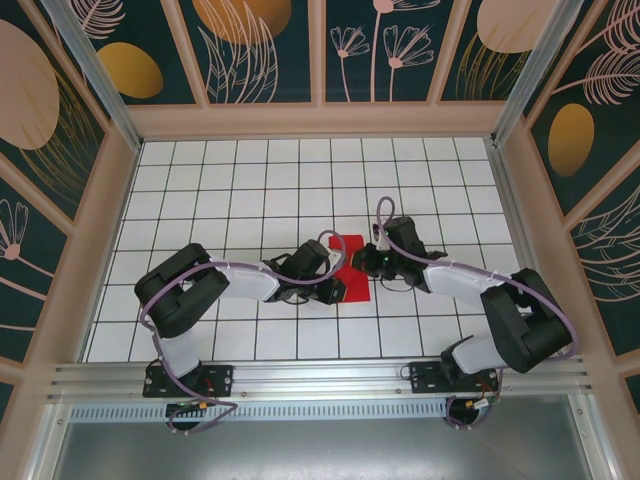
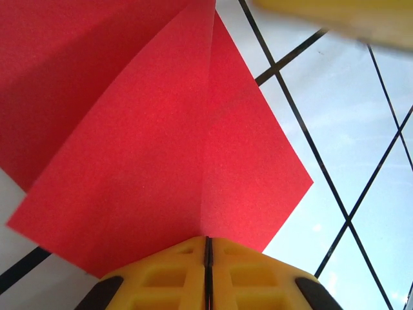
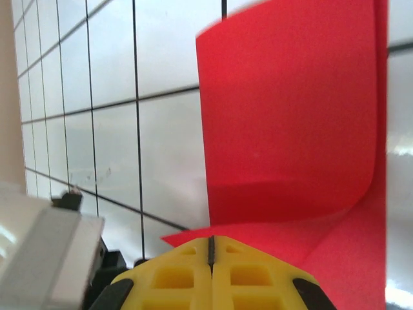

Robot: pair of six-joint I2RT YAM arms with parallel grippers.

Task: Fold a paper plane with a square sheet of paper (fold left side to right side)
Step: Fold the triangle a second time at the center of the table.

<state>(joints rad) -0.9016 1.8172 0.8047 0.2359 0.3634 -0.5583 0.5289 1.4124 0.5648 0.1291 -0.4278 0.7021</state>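
Left wrist view: left gripper (image 2: pixel 208 244) clamps the thin bright red square sheet of paper (image 2: pixel 148 168); right gripper (image 3: pixel 211 244) clamps it too. The sheet is bent over but not flattened, so most folding likely remains.

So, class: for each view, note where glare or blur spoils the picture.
Top external: even light, sharp throughout. Left wrist: glare washes the tiles right of the red paper; yellow shape at top edge blurred. Right wrist: paper's upper edge soft, near white object blurred.
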